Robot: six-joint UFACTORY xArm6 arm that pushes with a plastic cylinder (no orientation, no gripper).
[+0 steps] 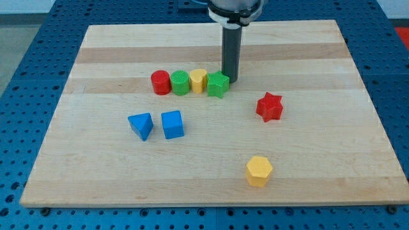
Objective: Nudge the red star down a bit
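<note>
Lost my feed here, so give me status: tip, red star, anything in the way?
My tip against the green star, end of the block row. Red star apart, toward the view's lower right. Nothing between them; yellow hexagon well below.

The red star (269,107) lay flat on the tabletop (332,166), right of centre. It was a small, chunky block with short blunt points, its top face a lighter red than its sides. It stood alone, touching nothing, nearer than the row of blocks and off to that row's right.
</note>
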